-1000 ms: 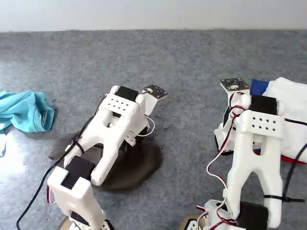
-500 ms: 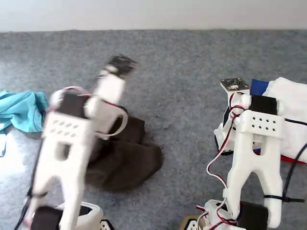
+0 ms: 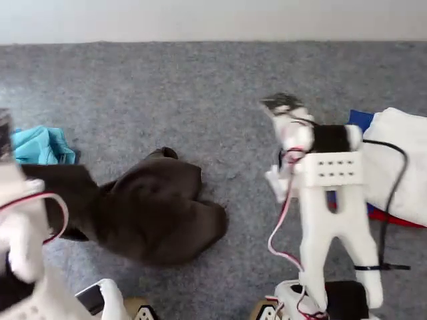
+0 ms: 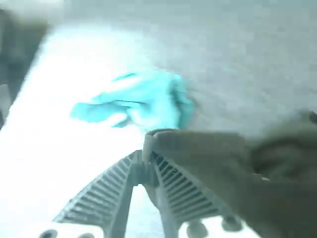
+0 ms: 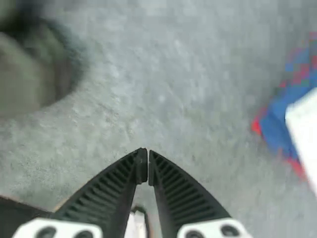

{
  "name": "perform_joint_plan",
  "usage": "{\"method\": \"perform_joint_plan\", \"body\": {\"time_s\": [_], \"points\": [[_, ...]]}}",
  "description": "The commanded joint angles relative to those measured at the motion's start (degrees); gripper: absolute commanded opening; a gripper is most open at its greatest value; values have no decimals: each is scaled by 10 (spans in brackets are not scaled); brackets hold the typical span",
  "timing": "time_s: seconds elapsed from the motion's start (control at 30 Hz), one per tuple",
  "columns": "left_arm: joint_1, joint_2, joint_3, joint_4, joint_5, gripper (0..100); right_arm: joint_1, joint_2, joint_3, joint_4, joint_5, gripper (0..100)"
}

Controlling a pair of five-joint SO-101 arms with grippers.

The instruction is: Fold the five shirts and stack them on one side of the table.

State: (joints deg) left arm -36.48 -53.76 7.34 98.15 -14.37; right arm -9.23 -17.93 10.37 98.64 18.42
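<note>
**Brown shirt [image 3: 157, 213] pinched at one corner, ready for spreading**

From above: rumpled on the grey table [image 3: 220, 80], left of the middle, one corner drawn out toward the left edge. Long axis roughly left to right, bunched end a little nearer the arms. Stretched corner pointing at the teal shirt [image 3: 40, 143] and close by it; contact impossible to tell. At the right edge, a stack [image 3: 400, 157]: white on top, blue and red beneath.

From the left wrist: left gripper [image 4: 147, 141] clenched on the brown hem, cloth trailing off to one side, teal shirt just beyond on the table.

From the right wrist: right gripper [image 5: 143, 153] closed on nothing above bare table, between the brown heap and the stack's blue-and-red edge.

Likely step: spreading the brown shirt flat before folding. Keep the pinch firm and pull low and steady, dragging out the bunched end rather than lifting the whole heap. Stop short of the teal shirt. Better still, take the far corner with the free gripper for tension along the long axis.
</note>
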Motion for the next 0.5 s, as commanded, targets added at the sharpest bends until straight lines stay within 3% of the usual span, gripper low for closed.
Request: {"method": "perform_joint_plan", "body": {"time_s": [0.0, 0.13, 0.23, 0.47], "points": [[-97, -33, -9, -37, -4, 13, -71, -12, -23, -43, 2, 9], [-160, -38, -7, -51, -4, 13, -138, 4, -23, -80, 2, 9], [-169, -41, 15, -51, -4, 13, -186, 57, -25, -72, 2, 13], [-171, -41, 36, -46, -4, 13, -294, 139, -28, -26, 1, 208]]}}
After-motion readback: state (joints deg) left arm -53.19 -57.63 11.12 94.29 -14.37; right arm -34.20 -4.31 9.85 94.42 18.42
